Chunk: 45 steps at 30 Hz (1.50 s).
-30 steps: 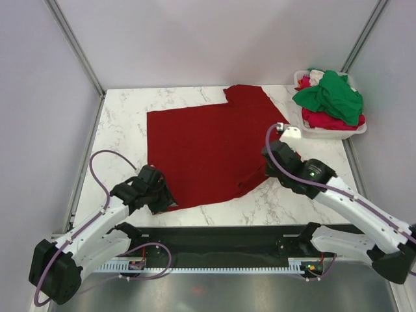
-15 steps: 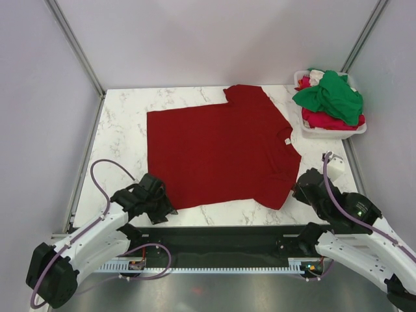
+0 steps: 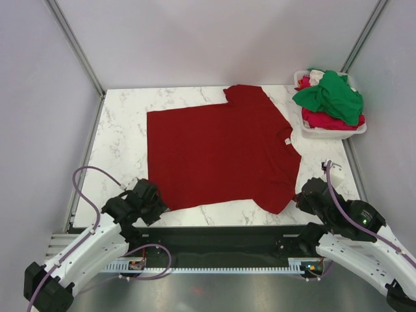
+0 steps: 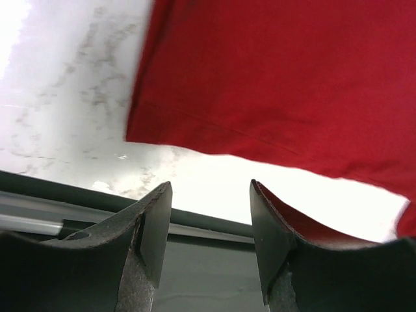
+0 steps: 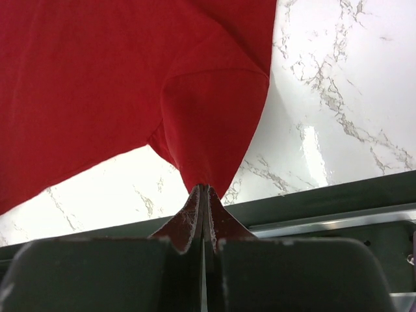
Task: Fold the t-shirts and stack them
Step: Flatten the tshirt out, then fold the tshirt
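Lying flat and face-down-smooth across the middle of the marble worktop (image 3: 120, 130), the dark red t-shirt (image 3: 221, 153) was spread wide, its bottom hem toward the left, its collar toward the right with a small white label (image 3: 286, 140) showing at the neck. One sleeve (image 3: 244, 94) reached toward the far edge; the near sleeve (image 3: 279, 195) pointed at the front right corner. At that near sleeve's tip sat the right gripper (image 3: 300, 193), its fingers clenched together; in the right wrist view the cloth narrowed to a corner that ran up to the closed tips (image 5: 203, 188), though whether any fabric was pinched between them could not be told. Off the shirt's near left corner hung the left gripper (image 3: 159, 203), released, its fingers standing apart with nothing between them (image 4: 211, 195), over the front edge of the worktop and just short of the hem. At the far right corner a white basket (image 3: 335, 134) held a crumpled heap, a bright green t-shirt (image 3: 331, 94) draped on top of a lighter red t-shirt (image 3: 322, 120).
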Available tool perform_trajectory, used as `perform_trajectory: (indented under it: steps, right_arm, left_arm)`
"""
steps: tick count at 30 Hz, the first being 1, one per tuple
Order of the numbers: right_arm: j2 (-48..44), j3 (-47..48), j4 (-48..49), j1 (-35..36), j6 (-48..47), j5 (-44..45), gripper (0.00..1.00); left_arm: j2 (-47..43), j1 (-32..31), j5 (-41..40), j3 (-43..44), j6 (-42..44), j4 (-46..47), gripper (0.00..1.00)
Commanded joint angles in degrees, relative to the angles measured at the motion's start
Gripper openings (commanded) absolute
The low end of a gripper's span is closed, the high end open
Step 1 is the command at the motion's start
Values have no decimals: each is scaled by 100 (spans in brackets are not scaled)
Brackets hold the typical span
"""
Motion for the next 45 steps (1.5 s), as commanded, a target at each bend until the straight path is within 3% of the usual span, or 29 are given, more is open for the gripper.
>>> perform_trajectory:
  steps: [1, 7, 19, 22, 26, 27, 30, 39, 45]
  right_arm:
    - [-22, 18, -68, -3, -268, -113, 0]
    - [57, 70, 64, -12, -488, -210, 0]
    - [93, -185, 442, -3, -770, -403, 0]
    - [145, -193, 486, -3, -832, -420, 0]
    - [189, -220, 495, -3, -867, -412, 0]
    - [189, -228, 503, -12, -858, -420, 0]
    - [137, -229, 521, -3, -875, -499, 0]
    - [128, -317, 890, -12, -1095, -1211, 0]
    - [198, -211, 899, -12, -1095, -1107, 0]
  left_arm:
    - [335, -25, -538, 138, -463, -173, 59]
    - [1118, -16, -1021, 331, -427, -190, 59]
    - [1319, -25, -1479, 147, -357, 319, 59]
    - [1635, -25, -1461, 103, -287, 600, 48]
    - [1777, -16, -1627, 147, -129, 750, 19]
    - [1778, -16, -1663, 182, -77, 759, 2]
    - [1602, -16, -1646, 322, 178, 724, 2]
    - [127, 291, -1637, 1157, 223, -637, 2]
    - [81, 300, -1303, 1280, 56, -849, 2]
